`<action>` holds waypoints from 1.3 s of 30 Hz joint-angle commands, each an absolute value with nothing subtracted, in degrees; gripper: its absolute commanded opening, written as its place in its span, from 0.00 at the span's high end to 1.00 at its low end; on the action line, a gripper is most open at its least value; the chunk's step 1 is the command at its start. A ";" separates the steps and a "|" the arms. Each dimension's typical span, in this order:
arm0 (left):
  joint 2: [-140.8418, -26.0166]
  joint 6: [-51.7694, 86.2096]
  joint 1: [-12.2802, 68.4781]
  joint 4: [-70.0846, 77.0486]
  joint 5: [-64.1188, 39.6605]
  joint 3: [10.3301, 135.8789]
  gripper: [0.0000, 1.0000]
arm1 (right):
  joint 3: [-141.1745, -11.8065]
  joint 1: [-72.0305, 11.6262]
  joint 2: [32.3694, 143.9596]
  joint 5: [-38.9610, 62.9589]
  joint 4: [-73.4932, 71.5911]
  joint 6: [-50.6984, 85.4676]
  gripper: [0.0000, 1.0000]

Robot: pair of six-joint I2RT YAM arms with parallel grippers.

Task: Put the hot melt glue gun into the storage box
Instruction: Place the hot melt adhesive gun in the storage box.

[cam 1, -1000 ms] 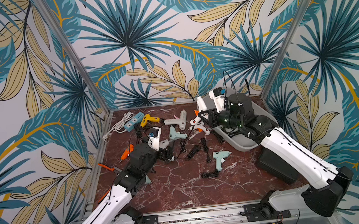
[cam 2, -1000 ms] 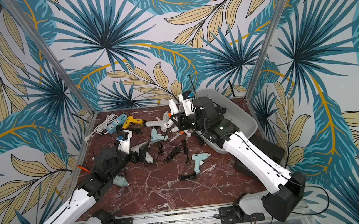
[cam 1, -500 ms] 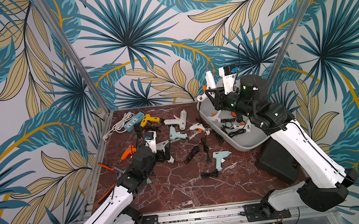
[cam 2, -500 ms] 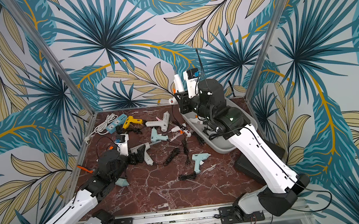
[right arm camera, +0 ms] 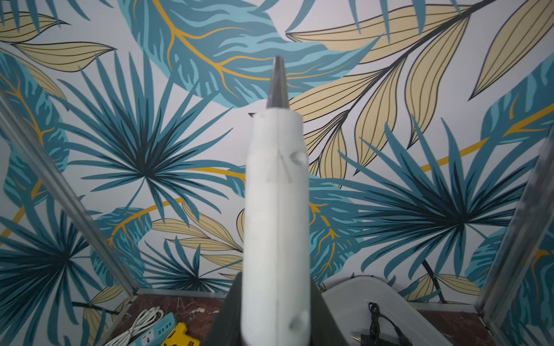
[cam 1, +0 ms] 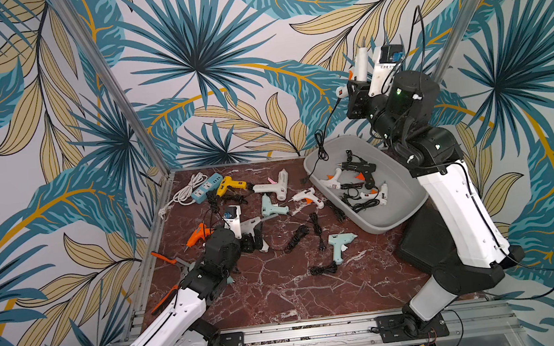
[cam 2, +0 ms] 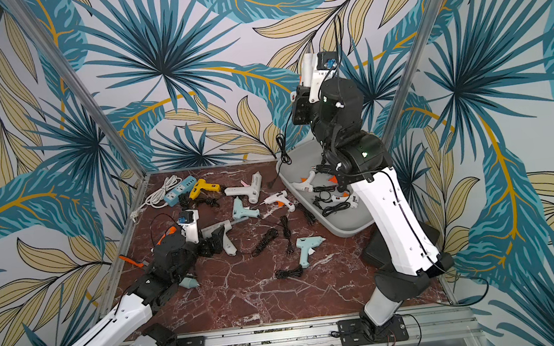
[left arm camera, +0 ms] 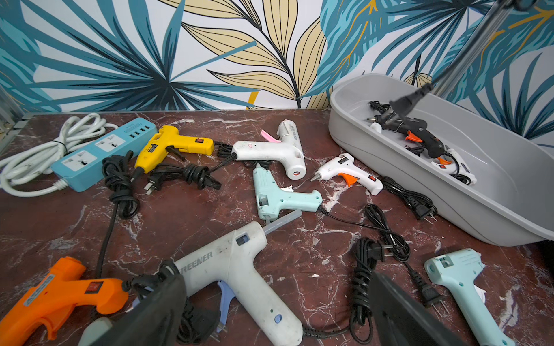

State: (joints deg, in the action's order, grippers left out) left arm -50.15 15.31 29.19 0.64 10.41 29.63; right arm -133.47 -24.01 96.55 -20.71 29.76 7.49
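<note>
Palm-leaf walls (cam 1: pixel 185 50) — red marble tabletop (cam 1: pixel 281 296)

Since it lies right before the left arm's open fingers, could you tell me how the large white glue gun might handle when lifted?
The large white glue gun looks like rigid plastic, so probably lifts stiffly. Its bundled black cord would likely dangle and drag. The glue stick jutting from its back might snag.

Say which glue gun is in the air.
The white glue gun in the right arm's fingers, nozzle up; others lie on the table or in the grey box.
</note>
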 commanded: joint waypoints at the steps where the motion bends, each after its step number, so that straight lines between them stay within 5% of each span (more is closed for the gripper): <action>1: -49.87 15.94 28.82 2.55 9.86 28.52 0.00 | -138.22 -20.77 100.68 -22.99 27.45 9.56 1.00; 10: -49.65 15.47 28.74 2.82 9.94 27.71 0.00 | -139.21 -16.55 107.61 -24.26 23.20 11.90 1.00; 25: -50.77 16.32 28.74 5.64 7.56 26.04 0.00 | -123.46 -14.00 114.29 -17.89 15.72 23.77 1.00; 39: -51.72 17.24 28.75 8.18 5.72 24.52 0.00 | -91.78 -10.20 107.19 -17.19 5.09 37.90 1.00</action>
State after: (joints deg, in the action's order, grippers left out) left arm -51.51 16.58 29.12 5.74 6.72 25.34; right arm -96.01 -10.66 112.25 -17.39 10.39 33.52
